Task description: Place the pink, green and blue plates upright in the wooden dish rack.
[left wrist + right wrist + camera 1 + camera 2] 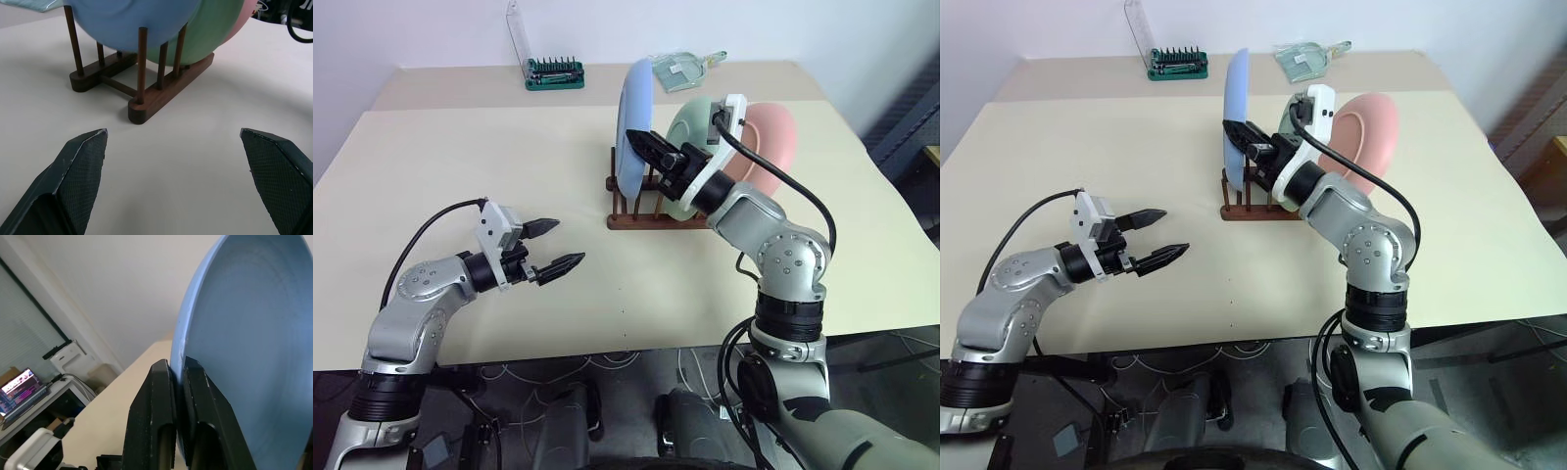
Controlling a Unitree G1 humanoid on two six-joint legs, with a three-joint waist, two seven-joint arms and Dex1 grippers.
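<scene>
The wooden dish rack (636, 221) stands mid-table with all three plates upright in it. The blue plate (634, 127) is at its left end between the pegs, the green plate (688, 116) sits behind it, and the pink plate (773, 142) is farthest right. My right gripper (641, 142) is shut on the blue plate's rim; the right wrist view shows both fingers (156, 396) pinching that edge. My left gripper (556, 245) hangs open and holds nothing, low over the table to the left of the rack and pointing at it (146, 105).
A green bit case (555, 73) with its clear lid raised stands at the back of the table. A translucent green dustpan (685, 67) lies to its right. The table's front edge runs nearer to me than my left gripper.
</scene>
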